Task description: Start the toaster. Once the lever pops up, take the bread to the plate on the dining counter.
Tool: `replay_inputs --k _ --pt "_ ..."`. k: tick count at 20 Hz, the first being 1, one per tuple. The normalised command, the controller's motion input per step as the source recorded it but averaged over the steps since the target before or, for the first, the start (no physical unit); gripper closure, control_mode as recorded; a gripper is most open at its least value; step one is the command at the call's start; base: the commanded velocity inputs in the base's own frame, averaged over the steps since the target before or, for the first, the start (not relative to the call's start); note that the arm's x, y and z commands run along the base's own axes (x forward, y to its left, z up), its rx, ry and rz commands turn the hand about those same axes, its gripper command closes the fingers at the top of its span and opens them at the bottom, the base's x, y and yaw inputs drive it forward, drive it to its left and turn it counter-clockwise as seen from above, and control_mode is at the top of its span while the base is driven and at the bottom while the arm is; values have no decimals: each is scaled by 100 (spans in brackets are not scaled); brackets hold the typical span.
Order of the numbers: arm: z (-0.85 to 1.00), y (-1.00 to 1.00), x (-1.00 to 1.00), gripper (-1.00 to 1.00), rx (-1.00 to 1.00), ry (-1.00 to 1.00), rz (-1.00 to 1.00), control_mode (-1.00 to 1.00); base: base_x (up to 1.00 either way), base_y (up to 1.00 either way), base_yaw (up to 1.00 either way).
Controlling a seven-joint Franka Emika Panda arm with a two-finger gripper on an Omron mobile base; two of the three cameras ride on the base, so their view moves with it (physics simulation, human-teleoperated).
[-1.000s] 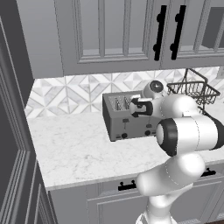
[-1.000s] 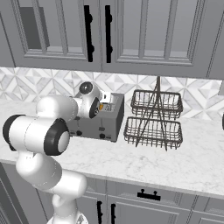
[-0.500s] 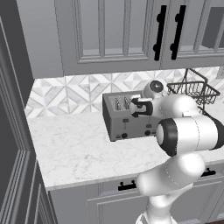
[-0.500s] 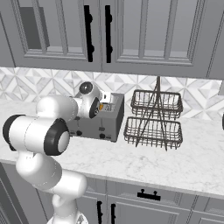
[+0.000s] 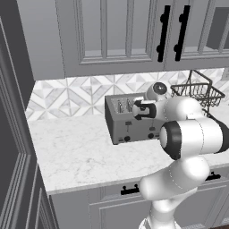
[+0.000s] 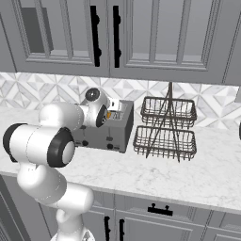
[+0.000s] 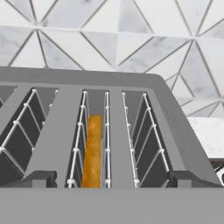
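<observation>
currently the gripper (image 7: pixel 112 179) hangs directly above the toaster (image 5: pixel 129 120), looking down into its slots. in the hand view the two dark fingertips (image 7: pixel 41 178) sit at about 7 and 5 o'clock, spread to their full width with more than one slot between them and nothing held.

the bread (image 7: pixel 92 151) stands on edge inside that slot, just left of frame centre, a golden-tan strip between the white wire guides. its top edge lies below the slot rim. the neighbouring slots at 9 and 3 o'clock are vacant.

in the left base view the toaster sits on the marble worktop (image 5: pixel 76 152) against the patterned backsplash, with its dark levers and knobs on the front face. a two-tier wire basket (image 6: pixel 165 129) stands at 3 o'clock of the toaster in the right base view, apart from it. the plate and dining counter are elsewhere.

judged step: retrieval of the bread, with the hand staged over the slot. whether the lever has popped up cannot be told here; the low seat of the slice makes this worth checking.

next move, as advice: hold still until the lever has popped up, then descend straight down, keep the fingers astride the slice and clear of the wire guides, close on its two faces, then lift vertically.
</observation>
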Motion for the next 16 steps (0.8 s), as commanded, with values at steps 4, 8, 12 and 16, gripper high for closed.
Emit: replay_inputs --k 4,8,12,16 --pt "0 0 0 -100 0 0 0 -100 0 0 0" --pt "0 0 0 -100 0 0 0 -100 0 0 0" --pt "0 0 0 -100 0 0 0 -100 0 0 0" --pt "0 0 0 -100 0 0 0 -100 0 0 0"
